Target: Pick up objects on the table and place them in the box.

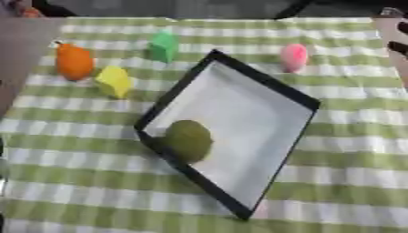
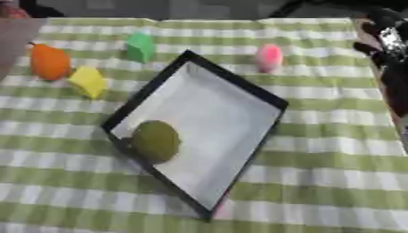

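Note:
A shallow white box with a black rim (image 1: 264, 83) lies askew in the middle of the table. A round olive-green object (image 1: 189, 140) sits inside it near its left corner. Four things stand on the cloth behind the box. An orange fruit-like object (image 1: 74, 61) is at the far left, with a yellow block (image 1: 114, 81) beside it. A green block (image 1: 164, 45) is just beyond the box's top corner and a pink rounded object (image 1: 294, 57) is at the back right. My right hand (image 2: 386, 50) shows as a black and silver shape at the right edge, apart from everything. A sliver of my left hand shows at the left edge of the left eye view.
A green-and-white checked cloth (image 1: 79, 182) covers the table. The cloth's far edge runs along the top, with dark shapes beyond it. Bare brown table (image 1: 20, 50) shows at the left past the cloth.

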You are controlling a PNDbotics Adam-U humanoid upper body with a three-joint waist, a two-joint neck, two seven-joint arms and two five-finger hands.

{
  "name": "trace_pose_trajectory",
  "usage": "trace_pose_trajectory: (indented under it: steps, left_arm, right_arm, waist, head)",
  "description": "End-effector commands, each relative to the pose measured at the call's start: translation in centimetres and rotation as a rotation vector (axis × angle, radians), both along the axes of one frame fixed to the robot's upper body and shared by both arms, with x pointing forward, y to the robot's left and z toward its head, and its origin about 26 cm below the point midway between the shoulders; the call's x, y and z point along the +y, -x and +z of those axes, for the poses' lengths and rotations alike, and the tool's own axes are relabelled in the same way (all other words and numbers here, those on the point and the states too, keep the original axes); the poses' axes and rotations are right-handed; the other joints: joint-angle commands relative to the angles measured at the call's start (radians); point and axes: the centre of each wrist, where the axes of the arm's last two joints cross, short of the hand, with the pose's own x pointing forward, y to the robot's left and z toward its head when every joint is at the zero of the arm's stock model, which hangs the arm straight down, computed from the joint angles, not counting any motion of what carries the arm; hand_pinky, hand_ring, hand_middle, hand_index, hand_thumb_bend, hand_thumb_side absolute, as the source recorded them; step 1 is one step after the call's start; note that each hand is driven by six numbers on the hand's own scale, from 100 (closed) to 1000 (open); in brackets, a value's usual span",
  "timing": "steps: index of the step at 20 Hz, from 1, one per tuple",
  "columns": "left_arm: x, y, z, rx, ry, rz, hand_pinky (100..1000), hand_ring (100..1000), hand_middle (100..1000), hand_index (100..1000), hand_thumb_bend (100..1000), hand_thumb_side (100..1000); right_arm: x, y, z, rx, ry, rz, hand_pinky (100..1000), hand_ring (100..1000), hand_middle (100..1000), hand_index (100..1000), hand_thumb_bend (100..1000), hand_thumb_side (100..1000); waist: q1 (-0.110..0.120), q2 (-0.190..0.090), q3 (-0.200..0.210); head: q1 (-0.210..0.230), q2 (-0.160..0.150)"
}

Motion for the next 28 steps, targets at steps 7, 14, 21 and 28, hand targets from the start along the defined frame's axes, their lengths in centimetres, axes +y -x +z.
trace_pose_trajectory:
  steps: [7, 14, 21, 28]
  left_arm:
    - [0.3, 0.0, 0.7, -0.016, -0.025, 0.002, 850, 904, 797, 838, 235, 828]
    - [0.5, 0.0, 1.0, -0.022, -0.046, 0.003, 849, 905, 802, 838, 223, 821]
    - [3.3, -0.3, 5.2, -0.01, -0.362, 0.015, 835, 910, 853, 850, 110, 808]
    - [7.3, -1.3, 11.9, 0.124, -0.875, 0.035, 847, 909, 860, 872, 100, 717]
  right_arm:
    - [-0.5, 0.1, 1.2, -0.028, 0.029, -0.006, 897, 1000, 945, 907, 100, 681]
    - [-0.5, 0.1, 1.2, -0.027, 0.033, -0.004, 896, 1000, 939, 905, 100, 679]
    - [-0.8, 0.2, 1.1, -0.024, 0.048, -0.011, 896, 1000, 938, 905, 100, 678]
    - [-1.0, 0.3, 1.1, -0.015, 0.069, -0.012, 896, 1000, 936, 906, 100, 677]
  waist:
    - [-0.005, 0.005, -0.001]
    - [-0.005, 0.004, -0.001]
    - [0.003, -0.001, 0.0]
    - [0.017, -0.01, 0.006]
  head:
    - [-0.023, 0.009]
    - [-0.023, 0.007]
    - [-0.03, 0.008]
    - [-0.037, 0.015]
